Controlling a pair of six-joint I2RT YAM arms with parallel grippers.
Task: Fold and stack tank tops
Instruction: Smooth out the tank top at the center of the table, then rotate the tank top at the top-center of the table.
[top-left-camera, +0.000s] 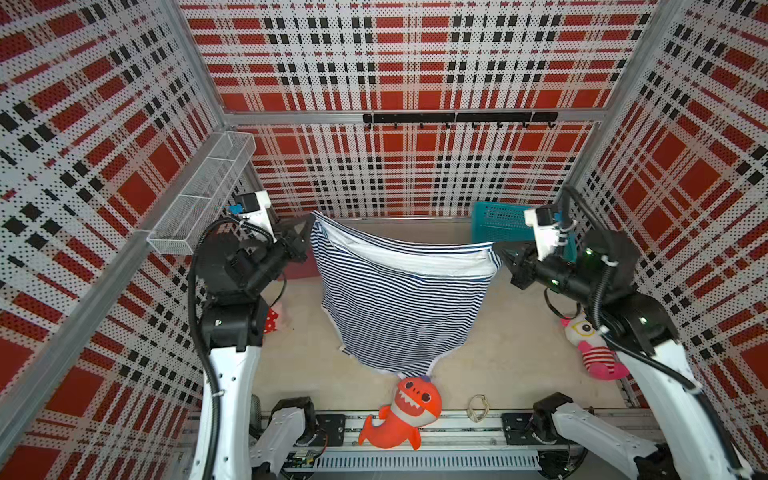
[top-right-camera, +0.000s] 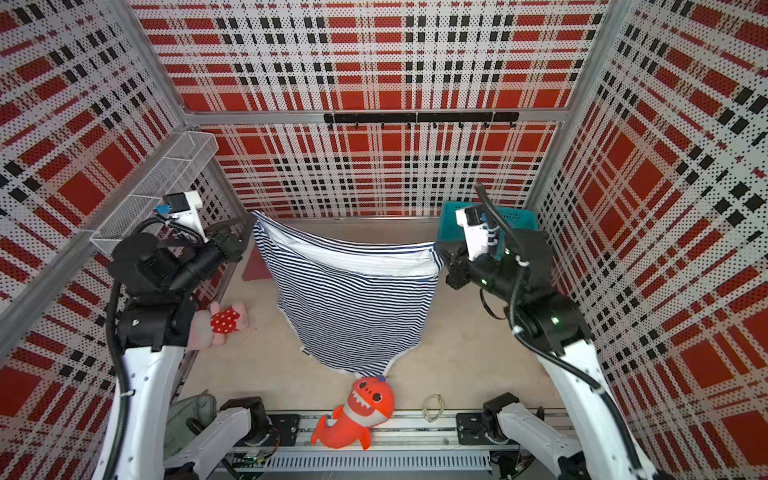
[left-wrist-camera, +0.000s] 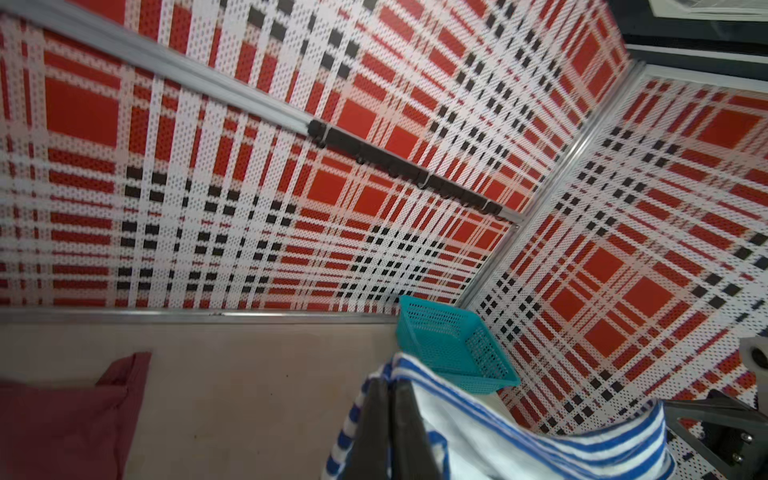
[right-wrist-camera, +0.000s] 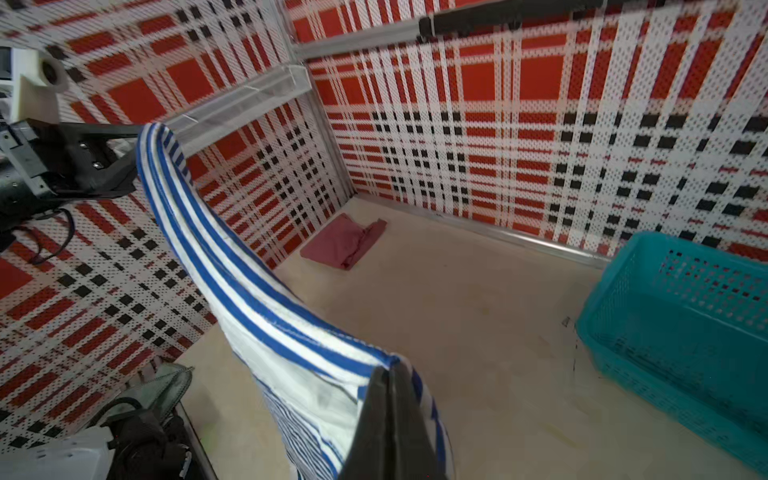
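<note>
The striped tank top is held up over the middle of the table, strung between the two arms. The left pincer is clamped tight on one upper corner and the right pincer on the other, with the top edge sagging in between.

Fwiw, thin, light, floppy cloth is to be expected here, zero stiffness. So corners or the hem seam are the spots to be grabbed, and both layers should probably be pinched together or one could slide out.

The maroon tank top is seen bunched on the table in the far corner on the left arm's side. It's mostly hidden in both top views.

Whether the hanging end touches the table by the shark plush can't be made out, and neither can the straps.
</note>
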